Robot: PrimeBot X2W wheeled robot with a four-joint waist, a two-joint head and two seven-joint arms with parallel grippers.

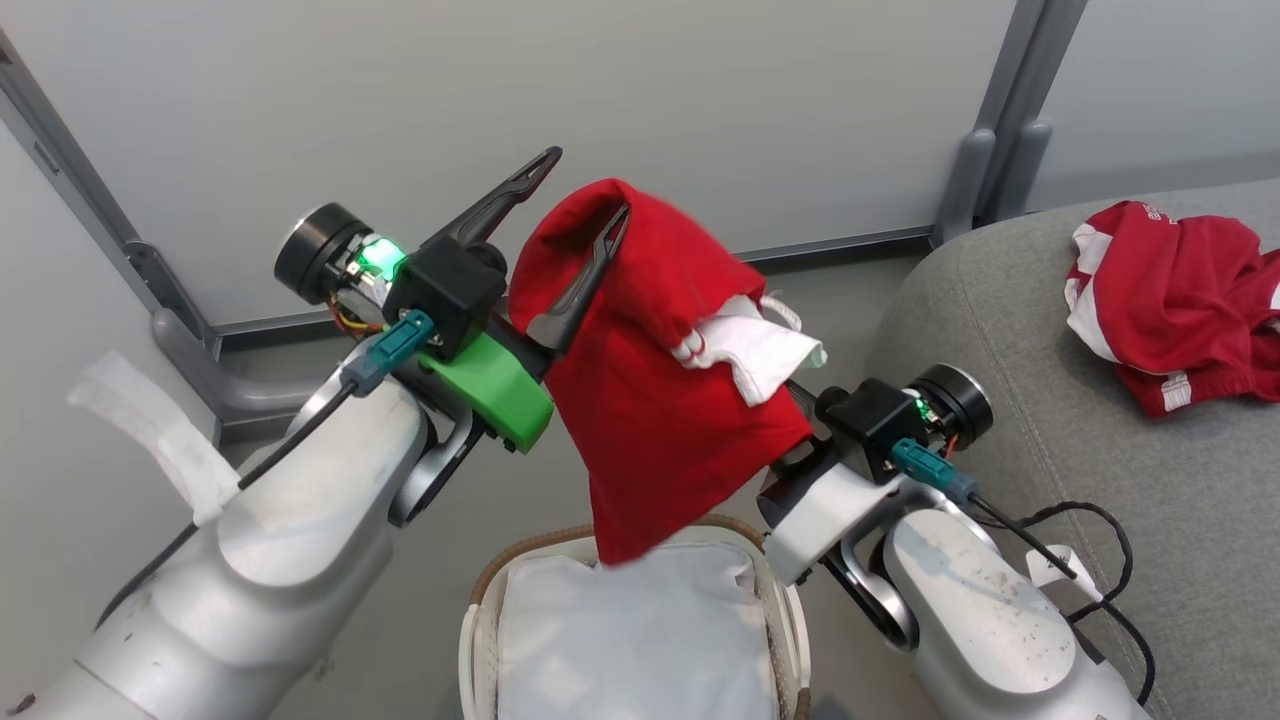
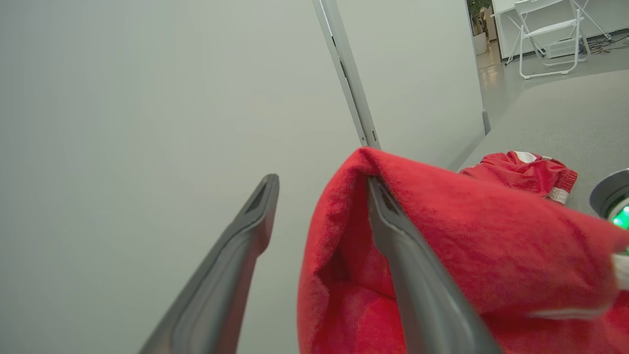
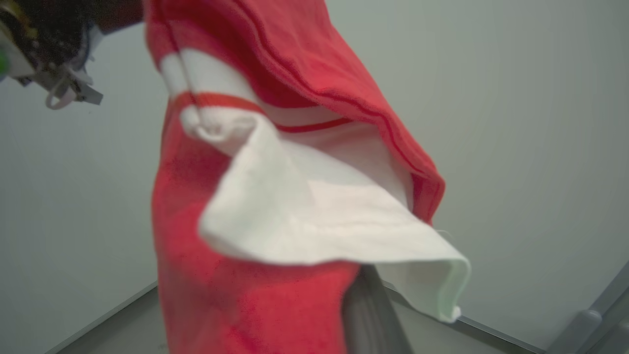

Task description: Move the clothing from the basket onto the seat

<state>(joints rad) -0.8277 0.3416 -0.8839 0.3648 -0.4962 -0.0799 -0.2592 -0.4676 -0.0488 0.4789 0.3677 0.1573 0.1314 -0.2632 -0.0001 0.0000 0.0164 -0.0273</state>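
Clothing point(image 1: 650, 400) hangs above the basket point(image 1: 520, 562), hooked on one finger of the released left tool point(image 1: 588, 182) and apparently pinched by the clenched right tool point(image 3: 368, 307); unhook first, then swing to the seat point(image 1: 1000, 330).

Scuffed pale forearms point(image 1: 300, 520), green wrist bracket point(image 1: 490, 385), teal connectors point(image 1: 395, 345), black cables point(image 1: 1100, 560), dark fingers point(image 1: 500, 205)

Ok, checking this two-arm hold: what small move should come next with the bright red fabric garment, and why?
Probably draw the left gripper back so its dark finger slips out of the bright red fabric garment. Its jaws stand open, yet cloth drapes over that finger, while the right gripper looks shut on it, ready to carry it to the grey upholstered seat.
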